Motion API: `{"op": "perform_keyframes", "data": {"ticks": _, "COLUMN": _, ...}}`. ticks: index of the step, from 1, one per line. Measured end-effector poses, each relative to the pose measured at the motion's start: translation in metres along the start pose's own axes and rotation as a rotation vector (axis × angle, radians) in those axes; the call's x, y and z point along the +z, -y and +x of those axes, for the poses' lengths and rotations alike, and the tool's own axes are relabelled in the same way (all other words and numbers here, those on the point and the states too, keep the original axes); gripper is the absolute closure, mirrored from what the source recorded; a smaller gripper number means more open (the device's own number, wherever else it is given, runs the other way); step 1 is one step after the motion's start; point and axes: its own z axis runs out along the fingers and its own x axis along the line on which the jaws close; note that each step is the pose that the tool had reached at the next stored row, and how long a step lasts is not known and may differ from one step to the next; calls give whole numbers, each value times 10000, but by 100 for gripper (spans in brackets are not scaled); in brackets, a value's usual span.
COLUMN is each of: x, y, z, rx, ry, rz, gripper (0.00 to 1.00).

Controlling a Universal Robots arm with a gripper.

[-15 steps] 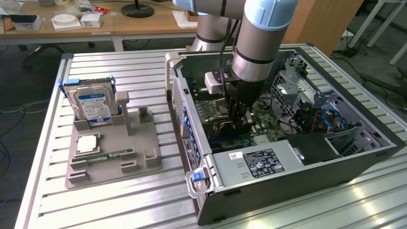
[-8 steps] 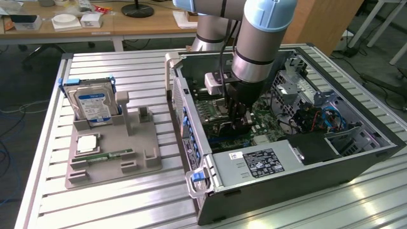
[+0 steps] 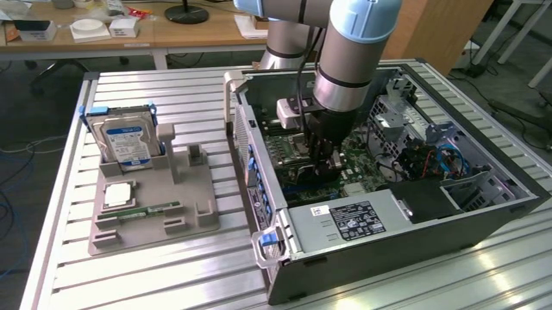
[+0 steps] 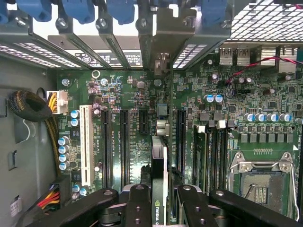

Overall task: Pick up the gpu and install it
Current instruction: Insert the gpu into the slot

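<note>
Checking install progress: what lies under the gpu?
The green motherboard and its black slots, below the gpu held by the gripper. The gpu covers whatever is straight beneath it.

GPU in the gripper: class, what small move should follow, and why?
Probably lower the gpu straight down, slowly: the gripper grips it edge-on over the motherboard, near its black slots, and it does not look seated.

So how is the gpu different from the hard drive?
The gpu is held by the gripper inside the computer case, above the motherboard; the hard drive stands in the grey tray outside it. The gpu shows just a thin edge; the hard drive shows its wide blue-white label. Both are computer parts.
</note>
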Motion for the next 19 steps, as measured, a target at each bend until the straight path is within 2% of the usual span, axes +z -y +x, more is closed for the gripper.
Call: {"op": "perform_keyframes", "data": {"ticks": 19, "x": 22, "y": -14, "z": 1, "rx": 0, "ry": -1, "rz": 0, "gripper": 74}}
